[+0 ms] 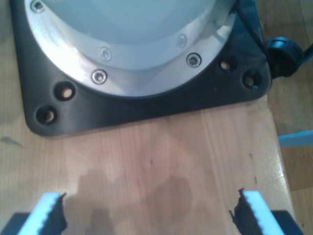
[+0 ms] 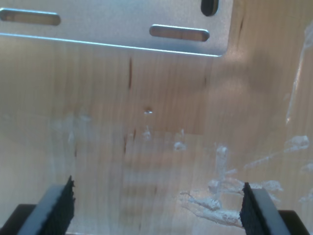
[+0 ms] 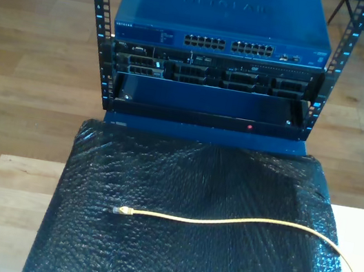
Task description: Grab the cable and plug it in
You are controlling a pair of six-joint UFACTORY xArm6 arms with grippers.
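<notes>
The yellow cable (image 3: 224, 220) lies loose on a black bubble-wrap mat (image 3: 196, 173) in the exterior view. Its small clear plug (image 3: 120, 210) points to that view's left, and the cord curves off toward the lower right. Behind the mat stands a rack with a blue network switch (image 3: 223, 17) and its row of ports (image 3: 228, 46). My first gripper (image 1: 151, 210) is open over bare wood, nothing between its fingers. My second gripper (image 2: 156, 200) is also open over bare wood and holds nothing.
A black base plate (image 1: 146, 107) with an aluminium flange sits ahead of my first gripper. A slotted metal bracket (image 2: 122, 29) lies ahead of my second gripper, with white residue on the wood. The wooden table (image 3: 11, 198) extends past the mat on the exterior view's left.
</notes>
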